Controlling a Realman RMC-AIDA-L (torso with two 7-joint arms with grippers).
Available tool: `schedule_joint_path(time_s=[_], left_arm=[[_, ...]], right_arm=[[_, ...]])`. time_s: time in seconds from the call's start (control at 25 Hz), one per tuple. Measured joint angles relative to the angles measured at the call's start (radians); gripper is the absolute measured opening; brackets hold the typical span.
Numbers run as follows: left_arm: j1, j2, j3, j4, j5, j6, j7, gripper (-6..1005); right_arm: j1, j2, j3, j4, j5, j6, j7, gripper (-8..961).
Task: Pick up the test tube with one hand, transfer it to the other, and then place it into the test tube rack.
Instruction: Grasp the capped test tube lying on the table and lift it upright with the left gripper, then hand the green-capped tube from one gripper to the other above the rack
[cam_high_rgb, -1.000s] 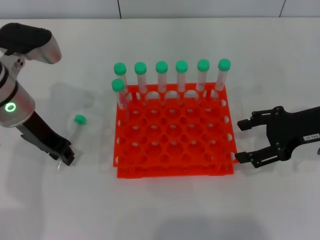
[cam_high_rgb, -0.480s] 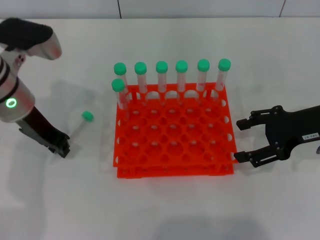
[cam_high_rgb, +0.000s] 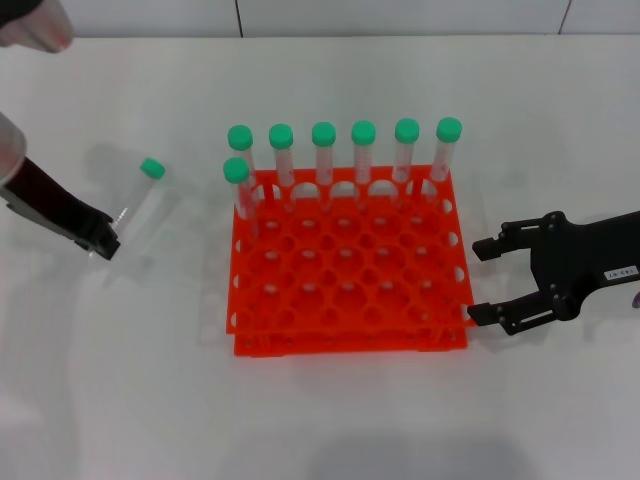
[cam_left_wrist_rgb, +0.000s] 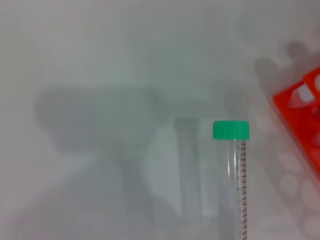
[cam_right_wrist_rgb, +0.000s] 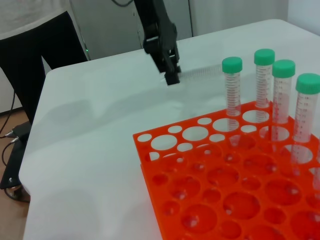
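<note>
My left gripper (cam_high_rgb: 104, 242), off to the rack's left, is shut on the lower end of the test tube (cam_high_rgb: 133, 203) and holds it tilted above the table, green cap up and toward the rack. The left wrist view shows the tube (cam_left_wrist_rgb: 234, 180) with its green cap over the white table. The orange-red test tube rack (cam_high_rgb: 350, 342) stands in the middle. My right gripper (cam_high_rgb: 476, 281), black with a white label, is open just off the rack's right edge. The right wrist view shows the left gripper (cam_right_wrist_rgb: 170, 75) far off beyond the rack (cam_right_wrist_rgb: 165, 200).
Several green-capped tubes (cam_high_rgb: 323, 160) stand upright in the rack's back row, and one (cam_high_rgb: 238, 190) in the second row at the left. They also show in the right wrist view (cam_right_wrist_rgb: 272, 95). A person in dark trousers (cam_right_wrist_rgb: 35, 60) stands past the table's edge.
My left gripper has risen and moved back and to the left, lifting the test tube off the table. The right gripper has not moved.
</note>
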Motion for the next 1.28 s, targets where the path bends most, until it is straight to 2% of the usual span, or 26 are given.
schedule_joint_path(time_s=[0.32,0.48,0.64,0.84,0.88,0.92,1.08,1.24,1.28], left_arm=[[0.02,0.005,-0.087,0.006,-0.069,-0.044,0.11,191],[0.043,0.012,-0.184,0.009,-0.181,-0.092,0.223,191],[0.084,0.013,-0.236,0.026,-0.33,-0.12,0.355,191],[0.145,0.013,-0.242,0.043,-0.525,-0.163,0.499,191],[0.17,0.013,-0.242,0.047,-0.607,-0.17,0.562,191],[0.17,0.013,-0.242,0.047,-0.607,-0.17,0.562,192],[0.207,0.011,-0.237,0.038,-0.754,-0.164,0.689,192],[0.204,0.007,-0.232,-0.034,-0.829,-0.151,0.785,192],[0.187,0.009,-0.232,-0.107,-0.863,-0.138,0.846,192]], right_arm=[[0.0,0.001,0.0,0.002,0.0,0.0,0.0,842],[-0.002,0.002,0.0,0.002,0.0,0.0,-0.001,842],[-0.006,0.003,0.0,0.003,0.0,0.0,-0.001,842],[-0.008,0.006,0.0,0.003,0.0,0.0,-0.001,842],[-0.008,0.006,0.0,0.003,0.0,0.0,-0.001,842],[-0.008,0.007,0.0,0.004,0.0,0.0,-0.002,842],[-0.009,0.008,0.0,0.005,0.0,0.0,-0.004,842],[-0.006,0.014,0.0,0.005,0.0,0.0,-0.011,842],[-0.003,0.015,0.0,0.005,0.0,0.001,-0.013,842]])
